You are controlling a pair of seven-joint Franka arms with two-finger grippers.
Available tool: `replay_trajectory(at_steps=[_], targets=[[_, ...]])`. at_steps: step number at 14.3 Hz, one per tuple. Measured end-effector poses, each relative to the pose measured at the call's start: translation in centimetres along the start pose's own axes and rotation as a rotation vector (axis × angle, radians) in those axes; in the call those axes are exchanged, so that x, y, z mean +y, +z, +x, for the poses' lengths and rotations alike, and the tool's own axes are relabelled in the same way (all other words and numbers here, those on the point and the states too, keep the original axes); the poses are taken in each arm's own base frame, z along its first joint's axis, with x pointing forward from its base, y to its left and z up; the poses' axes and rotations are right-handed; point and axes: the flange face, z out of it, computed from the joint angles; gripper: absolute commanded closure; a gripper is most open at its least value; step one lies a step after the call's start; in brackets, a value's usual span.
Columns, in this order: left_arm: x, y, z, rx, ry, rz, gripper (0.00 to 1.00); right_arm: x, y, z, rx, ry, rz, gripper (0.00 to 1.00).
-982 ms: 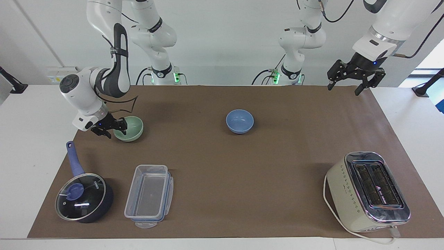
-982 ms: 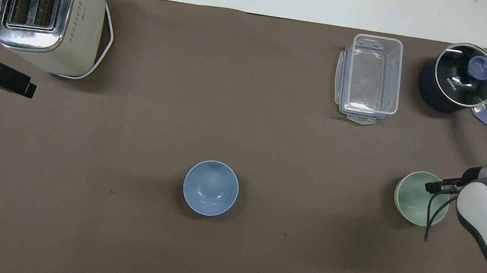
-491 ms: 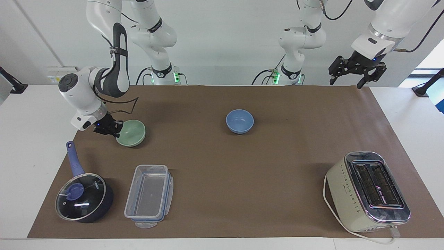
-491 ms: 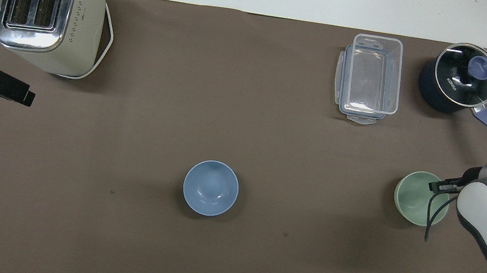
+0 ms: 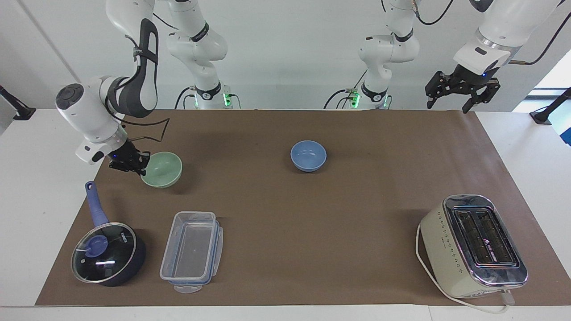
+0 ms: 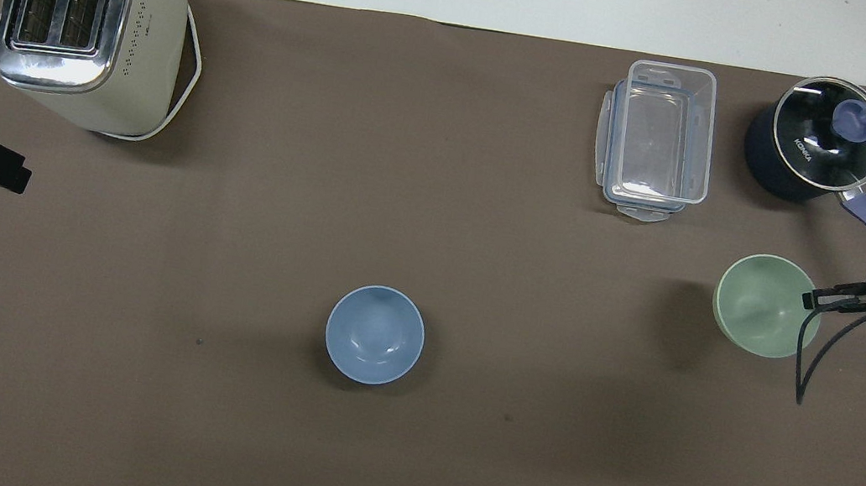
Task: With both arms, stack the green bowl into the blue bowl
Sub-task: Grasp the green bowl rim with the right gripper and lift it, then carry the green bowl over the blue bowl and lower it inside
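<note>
You'll see the right gripper (image 5: 142,166) clamped shut on the rim of the green bowl (image 5: 162,169), holding it tilted just above the mat. The blue bowl (image 5: 308,155) sits well apart from it, mid-table. The left gripper (image 5: 447,106) hangs open over the mat's edge, waiting.

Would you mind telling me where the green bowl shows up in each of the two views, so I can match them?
Facing view: the green bowl sits toward that picture's left, held at its rim by the right hand.
Overhead view: the green bowl sits toward that picture's right edge.
Shared landmark: the lidded saucepan, farther from the robots than the bowl.
</note>
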Motion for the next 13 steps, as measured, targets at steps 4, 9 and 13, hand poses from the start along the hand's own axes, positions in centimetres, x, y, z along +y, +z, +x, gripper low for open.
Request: replay_trajectory(at_steps=[4, 9, 13], targets=[[-0.2, 0.2, 0.2, -0.001, 0.007, 0.000, 0.00, -5.3, -4.4, 1.9, 0.055, -0.063, 0.021, 1.00], [-0.6, 0.1, 0.1, 0.004, -0.001, 0.000, 0.00, -16.6, -4.3, 4.3, 0.052, -0.030, 0.060, 1.00], [-0.6, 0.0, 0.1, 0.004, -0.001, 0.000, 0.00, -27.4, -3.3, 4.7, 0.034, 0.014, 0.077, 1.00]])
